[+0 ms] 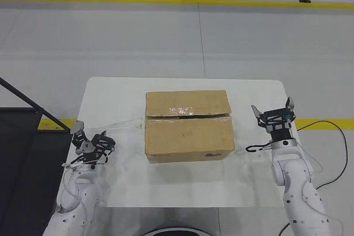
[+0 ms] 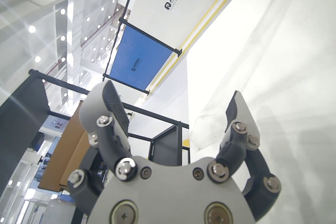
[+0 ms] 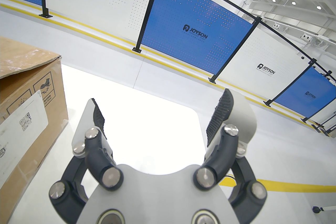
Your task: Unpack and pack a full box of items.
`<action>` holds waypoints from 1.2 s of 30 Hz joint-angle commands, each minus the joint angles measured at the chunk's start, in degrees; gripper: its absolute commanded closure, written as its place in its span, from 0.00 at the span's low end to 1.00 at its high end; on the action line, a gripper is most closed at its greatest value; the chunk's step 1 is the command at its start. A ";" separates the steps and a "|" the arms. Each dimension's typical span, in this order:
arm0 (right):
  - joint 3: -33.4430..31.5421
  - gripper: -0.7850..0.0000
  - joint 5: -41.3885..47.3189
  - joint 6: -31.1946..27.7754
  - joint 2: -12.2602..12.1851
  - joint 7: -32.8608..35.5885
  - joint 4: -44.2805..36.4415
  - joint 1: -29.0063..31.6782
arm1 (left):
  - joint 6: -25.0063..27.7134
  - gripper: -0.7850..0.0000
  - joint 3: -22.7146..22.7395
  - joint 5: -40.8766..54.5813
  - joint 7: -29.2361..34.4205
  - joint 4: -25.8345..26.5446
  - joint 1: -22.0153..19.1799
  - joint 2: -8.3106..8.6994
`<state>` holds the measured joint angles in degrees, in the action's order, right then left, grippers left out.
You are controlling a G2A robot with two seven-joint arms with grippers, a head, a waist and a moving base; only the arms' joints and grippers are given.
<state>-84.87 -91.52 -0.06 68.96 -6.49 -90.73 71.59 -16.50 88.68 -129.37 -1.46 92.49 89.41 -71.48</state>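
I look down on a brown cardboard box [image 1: 189,125] that sits at the middle of the white surface [image 1: 124,183], a little toward the upper edge of the frame. Its top flaps are folded shut, and a shiny strip of clear tape runs along the seam. My left fingers [image 1: 91,140] are in the lower left of the top view, over the left edge of the surface and well apart from the box. They are spread wide and hold nothing. In the left wrist view one ribbed pad [image 2: 115,109] stands far from the other, with the bright surface [image 2: 262,51] beyond them. A bit of crumpled clear film [image 2: 204,130] lies there; I cannot tell whether it touches me. My right fingers [image 1: 273,112] are at the right of the top view, by the right edge of the surface and level with the box, with a bare gap between us. They too are spread and empty. In the right wrist view a dark pad [image 3: 218,114] faces its twin across the white surface [image 3: 126,88]. The box [image 3: 26,104] is at the left of that frame, showing a side with a white label. Behind it runs a fence of blue and white panels [image 3: 183,25] along a yellow floor line [image 3: 105,33].
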 commanded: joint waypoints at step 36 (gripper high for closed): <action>0.00 0.00 0.00 0.00 0.00 0.00 0.00 0.00 | -0.51 0.00 -0.93 0.65 3.97 -9.08 -12.26 -1.12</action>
<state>-84.87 -91.52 -0.06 68.96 -6.49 -90.73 71.59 -17.56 88.06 -128.86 2.38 84.02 77.49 -72.54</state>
